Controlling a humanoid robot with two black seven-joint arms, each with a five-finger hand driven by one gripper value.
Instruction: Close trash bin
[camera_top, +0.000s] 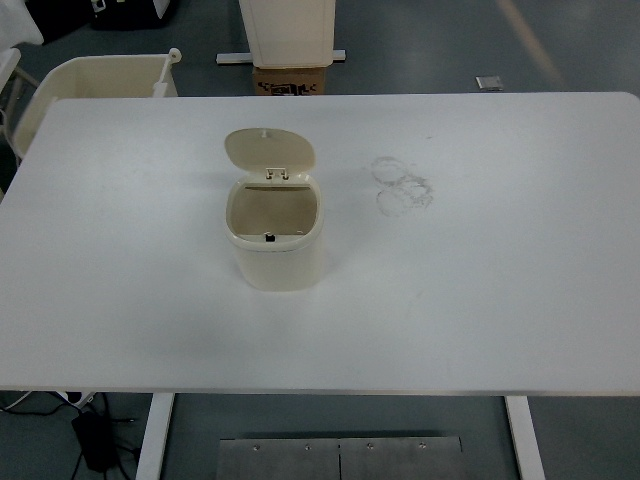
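Observation:
A small cream trash bin (276, 240) stands upright on the white table (480, 280), left of centre. Its lid (268, 151) is swung up and back on the hinge at the far rim, so the bin is open and its inside shows empty. Part of my left hand is in view at the top left corner.
Faint ring marks (402, 185) are on the table right of the bin. A cream tub (90, 80) sits beyond the table's far left corner. A white stand (287, 30) and a cardboard box (292, 80) are behind the far edge.

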